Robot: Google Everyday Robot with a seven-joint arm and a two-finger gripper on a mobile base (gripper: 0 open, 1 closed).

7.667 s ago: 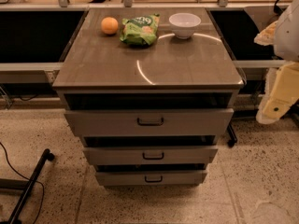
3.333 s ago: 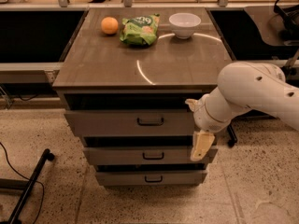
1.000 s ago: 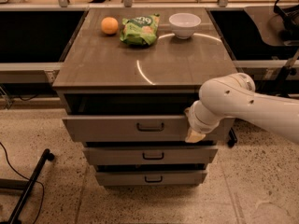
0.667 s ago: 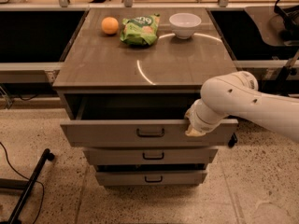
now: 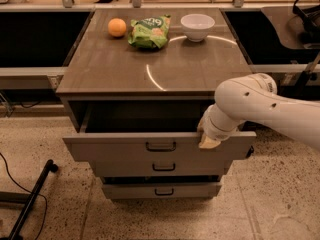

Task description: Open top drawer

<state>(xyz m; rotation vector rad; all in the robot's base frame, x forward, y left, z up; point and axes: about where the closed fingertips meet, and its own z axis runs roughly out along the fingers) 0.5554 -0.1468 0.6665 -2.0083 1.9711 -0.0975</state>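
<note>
Three drawers made the stack, and the top drawer [image 5: 120, 146] stood partly pulled out, its front well forward of the two fronts below it, with a dark gap open behind its upper edge. Its handle [image 5: 160, 146] hung free at the centre of the front. The end effector [image 5: 209, 141] sat at the drawer's upper edge, right of the handle, apparently pressed on or hooked over the rim; it was closed. The arm [image 5: 260, 104] reached in from the drawer's right.

Judged from that, the step in hand was the pull itself, perhaps half done. Since contact lay off-centre, a good pull had to run straight out along the slides, slow and level, so the drawer would not skew and bind. The hold on the rim needed to stay deep enough not to slip off, and the pull should end short of the slides' stop. Above and behind the drawer, on the counter [image 5: 150, 69], an orange [image 5: 117, 27], a bag [image 5: 149, 32] and a bowl [image 5: 197, 26] stood well apart from the work; a jerk might shake them.
</note>
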